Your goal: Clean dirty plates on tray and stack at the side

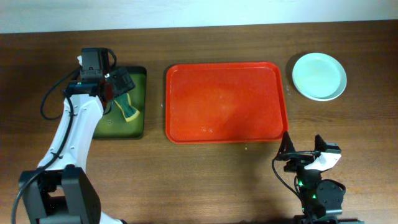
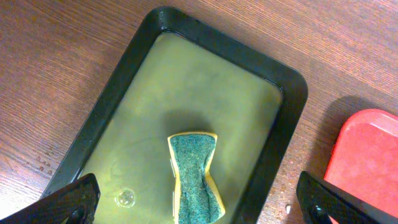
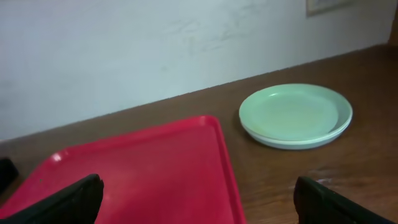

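Observation:
The red tray (image 1: 226, 102) lies in the middle of the table with no plates on it; it also shows in the right wrist view (image 3: 137, 174). The plates (image 1: 319, 76) sit stacked at the back right of the table, a pale mint one on top, also in the right wrist view (image 3: 295, 116). My left gripper (image 1: 118, 84) is open above the dark green tray (image 1: 138, 124), over a yellow-green sponge (image 2: 194, 177) that lies in it. My right gripper (image 1: 305, 149) is open and empty near the front edge, right of the red tray's front corner.
The dark green tray (image 2: 280, 134) holds yellowish water with the sponge (image 1: 129, 109) in it. A few water drops lie on the wood between the two trays. A pale wall runs behind the table.

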`<state>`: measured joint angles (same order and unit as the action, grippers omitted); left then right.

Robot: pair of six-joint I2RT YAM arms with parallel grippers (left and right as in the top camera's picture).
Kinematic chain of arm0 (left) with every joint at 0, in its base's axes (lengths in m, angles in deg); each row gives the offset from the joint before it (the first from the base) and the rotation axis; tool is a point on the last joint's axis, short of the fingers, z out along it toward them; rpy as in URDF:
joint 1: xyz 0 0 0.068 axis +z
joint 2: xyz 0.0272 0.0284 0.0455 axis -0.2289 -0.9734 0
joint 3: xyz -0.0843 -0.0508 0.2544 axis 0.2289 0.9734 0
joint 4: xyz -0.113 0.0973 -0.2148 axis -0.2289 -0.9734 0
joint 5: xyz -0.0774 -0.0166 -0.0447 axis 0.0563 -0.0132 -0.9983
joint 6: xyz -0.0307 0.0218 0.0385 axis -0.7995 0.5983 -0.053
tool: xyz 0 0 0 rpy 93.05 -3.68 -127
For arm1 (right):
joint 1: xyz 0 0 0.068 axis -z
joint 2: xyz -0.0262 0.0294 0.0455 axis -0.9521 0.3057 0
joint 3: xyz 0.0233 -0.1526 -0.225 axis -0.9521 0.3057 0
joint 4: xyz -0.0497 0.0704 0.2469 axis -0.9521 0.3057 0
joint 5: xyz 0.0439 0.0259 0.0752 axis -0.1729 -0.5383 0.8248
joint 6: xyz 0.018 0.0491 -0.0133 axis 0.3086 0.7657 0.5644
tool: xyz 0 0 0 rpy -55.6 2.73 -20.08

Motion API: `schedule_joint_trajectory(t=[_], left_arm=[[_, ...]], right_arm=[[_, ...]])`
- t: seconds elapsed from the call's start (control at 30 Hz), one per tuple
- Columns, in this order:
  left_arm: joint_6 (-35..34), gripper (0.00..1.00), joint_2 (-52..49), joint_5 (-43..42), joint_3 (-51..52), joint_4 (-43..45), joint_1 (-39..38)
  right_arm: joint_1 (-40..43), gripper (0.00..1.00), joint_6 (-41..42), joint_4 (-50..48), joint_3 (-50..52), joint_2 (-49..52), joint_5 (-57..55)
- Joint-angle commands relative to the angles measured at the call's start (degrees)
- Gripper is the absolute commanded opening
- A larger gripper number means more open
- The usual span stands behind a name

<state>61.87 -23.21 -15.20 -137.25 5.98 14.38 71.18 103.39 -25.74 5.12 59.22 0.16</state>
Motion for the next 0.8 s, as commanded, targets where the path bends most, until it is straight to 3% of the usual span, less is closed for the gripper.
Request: schedule_joint_trajectory(t=[0.0, 0.2, 0.33, 0.77], left_arm=[[0.5, 0.99, 0.3, 0.0, -0.6, 0.1, 0.2], [0.5, 0.99, 0.3, 0.0, -0.6, 0.1, 0.2], [0.5, 0.99, 0.3, 0.0, -0.6, 0.1, 0.1], [0.5, 1.00, 0.3, 0.0, -0.6, 0.1, 0.2]], right_arm=[[-0.5, 0.98, -7.1, 0.1, 0.5, -0.6, -1.5], [-0.5, 0.98, -7.1, 0.3, 0.5, -0.6, 1.6], [-0.5, 0.98, -13.6, 0.5, 0.5, -0.6, 2.8], [-0.5, 0.98, -13.7, 0.4, 0.5, -0.5, 2.6]])
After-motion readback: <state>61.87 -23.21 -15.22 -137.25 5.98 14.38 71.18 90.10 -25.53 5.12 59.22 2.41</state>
